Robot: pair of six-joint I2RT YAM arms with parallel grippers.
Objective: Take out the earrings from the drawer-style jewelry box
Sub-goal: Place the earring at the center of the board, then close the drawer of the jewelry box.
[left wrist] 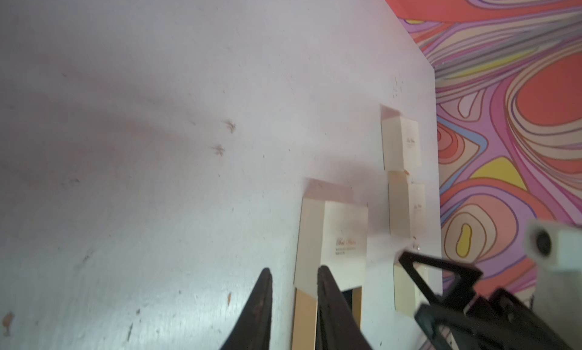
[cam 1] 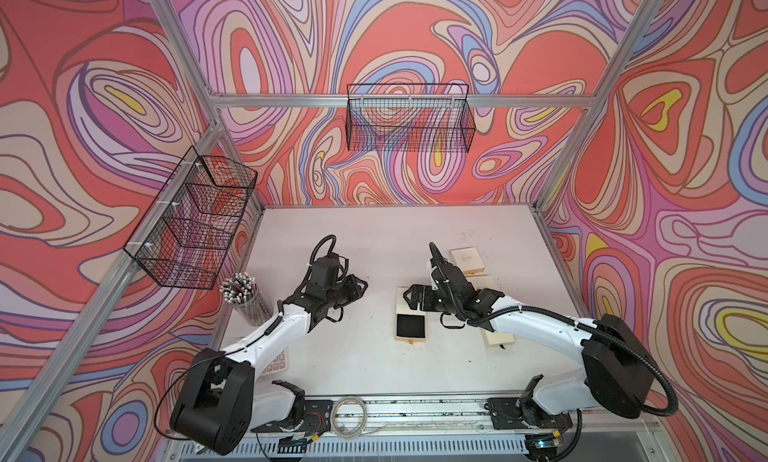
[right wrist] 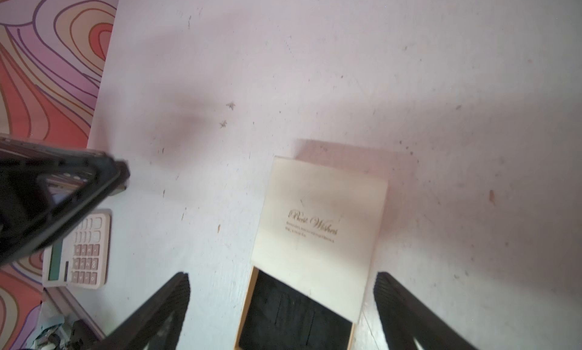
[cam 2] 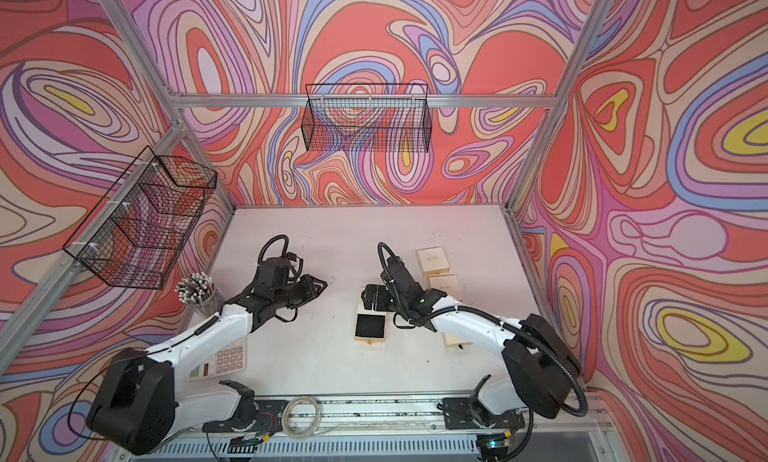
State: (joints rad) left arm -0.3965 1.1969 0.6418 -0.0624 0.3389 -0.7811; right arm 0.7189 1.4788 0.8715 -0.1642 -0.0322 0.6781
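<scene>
The drawer-style jewelry box lies mid-table: a cream "Best Wishes" sleeve (right wrist: 321,225) with its drawer (cam 1: 410,327) pulled toward the front, showing a black pad (right wrist: 293,317) whose visible part is bare. My right gripper (right wrist: 283,276) hangs open and wide just over the sleeve, its fingers apart from it on both sides. My left gripper (left wrist: 295,271) is left of the box (left wrist: 343,241), open by a narrow gap with nothing in it. Tiny pale specks that look like the earrings (cam 1: 487,254) lie on the table beside the cream boxes at the right. Two small star-like specks (right wrist: 227,115) lie beyond the sleeve; I cannot tell what they are.
More cream boxes sit at the right (cam 1: 467,260) (cam 1: 496,339), one partly under my right arm. A cup of pencils (cam 1: 245,297) and a calculator (cam 2: 226,358) stand at the left front. Wire baskets hang on the left wall (cam 1: 195,218) and back wall (cam 1: 409,119).
</scene>
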